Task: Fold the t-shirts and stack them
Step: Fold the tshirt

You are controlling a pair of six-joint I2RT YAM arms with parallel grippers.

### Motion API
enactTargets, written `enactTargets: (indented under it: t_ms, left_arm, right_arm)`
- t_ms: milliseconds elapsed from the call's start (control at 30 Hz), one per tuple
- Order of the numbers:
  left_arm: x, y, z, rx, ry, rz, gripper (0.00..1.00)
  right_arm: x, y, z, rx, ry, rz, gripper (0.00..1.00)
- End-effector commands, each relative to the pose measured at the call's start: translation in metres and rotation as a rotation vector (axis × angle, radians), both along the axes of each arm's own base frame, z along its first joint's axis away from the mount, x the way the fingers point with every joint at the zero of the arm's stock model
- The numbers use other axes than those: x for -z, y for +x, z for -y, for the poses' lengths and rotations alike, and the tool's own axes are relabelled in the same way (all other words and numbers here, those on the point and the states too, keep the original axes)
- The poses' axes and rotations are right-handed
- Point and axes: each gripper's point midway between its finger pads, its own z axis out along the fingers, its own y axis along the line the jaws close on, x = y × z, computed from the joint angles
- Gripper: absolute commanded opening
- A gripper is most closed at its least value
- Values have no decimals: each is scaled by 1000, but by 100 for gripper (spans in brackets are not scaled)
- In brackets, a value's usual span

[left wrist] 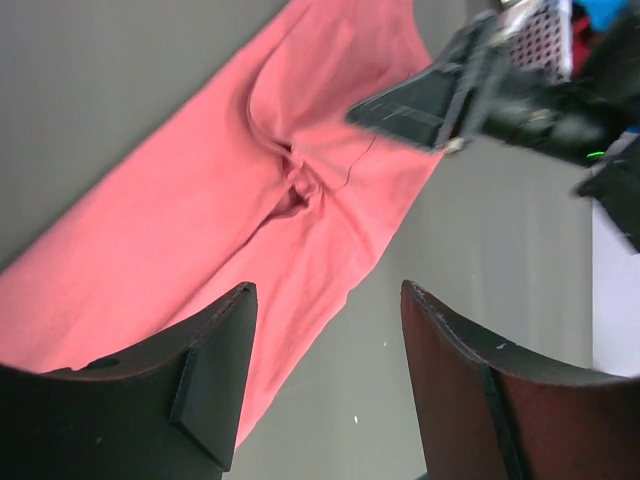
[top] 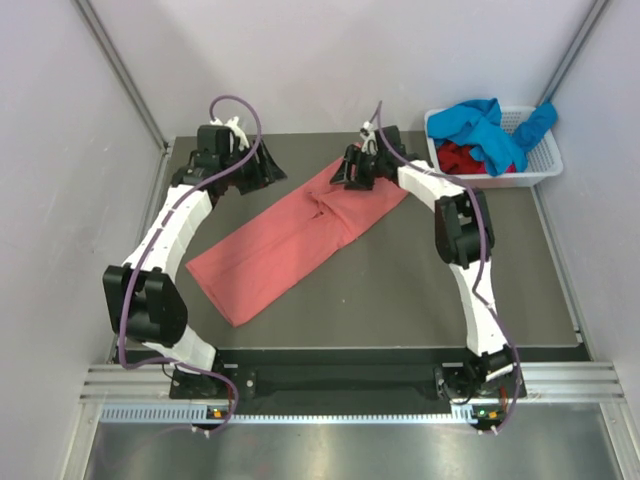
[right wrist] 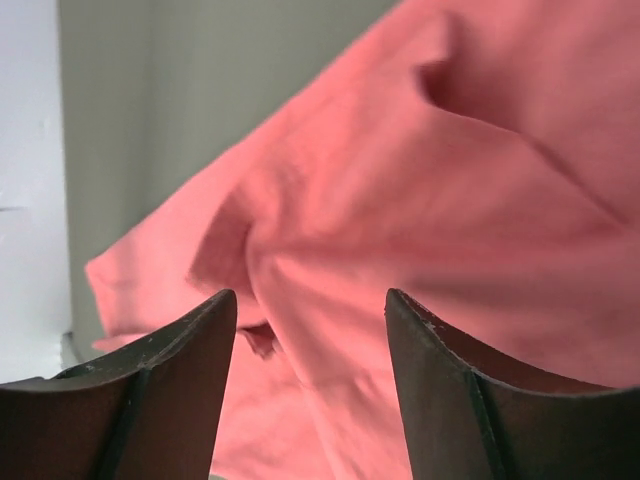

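A salmon-pink t-shirt (top: 290, 240) lies as a long folded strip, slanting from the near left to the far middle of the dark table. My right gripper (top: 350, 175) hovers over its far end. In the right wrist view this gripper (right wrist: 310, 300) is open, with creased pink cloth (right wrist: 450, 220) below and nothing between the fingers. My left gripper (top: 265, 172) stands at the far left, beside the shirt. In the left wrist view it (left wrist: 328, 295) is open over the shirt's edge (left wrist: 200, 190) and bare table. A bright blue t-shirt (top: 485, 125) and a dark red one (top: 460, 158) lie in the basket.
The white slotted basket (top: 545, 165) stands at the table's far right corner. Pale walls close in the left, back and right sides. The right gripper's black body (left wrist: 440, 95) shows in the left wrist view, close above the pink shirt.
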Motion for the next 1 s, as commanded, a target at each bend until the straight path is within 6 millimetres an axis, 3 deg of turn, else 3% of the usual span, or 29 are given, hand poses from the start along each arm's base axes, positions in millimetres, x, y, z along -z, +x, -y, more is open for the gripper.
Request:
enactTargets:
  t_ms: [0,67,133,200,233,267,333,367,400,467,633,967]
  left_arm:
    - [7,4,11,19,-32,28,65]
    - [22,10,28,41,-38,12,65]
    - [24,21,47,49,-49,28,66]
    - [43,33,61,39,-79,-12,66]
    - [40,42,71,44,-100,19,66]
    - [57,49,78,42,-109,-7,66]
    - [61,60,89,26,-141,-9,67]
    - [79,65,93,14,-133,-43,67]
    - [77,70,99,7,-141,-44,67]
    - [97,75,99,-30,-110,-87,67]
    - [126,85,94,-129,-47,-152,67]
    - [144,97,92,-186,-18,-216,61]
  right_arm:
    - [-69,6,31,52,-59,161,62]
    - [-73,10,60,124,-125,159,62]
    - [-70,9,90,174,-198,145,62]
    - [-67,11,115,213,-233,137,60]
    - [-65,6,124,226,-243,127,59]
    - [-65,6,132,240,-248,124,58]
    - [-59,5,153,270,-270,99,56]
    - [-58,4,160,281,-282,89,55]
    - [-56,5,169,297,-307,89,55]
    - [-53,2,177,305,-339,71,55]
    - [-39,4,199,371,-413,18,54]
    - [-19,4,208,405,-460,-56,50]
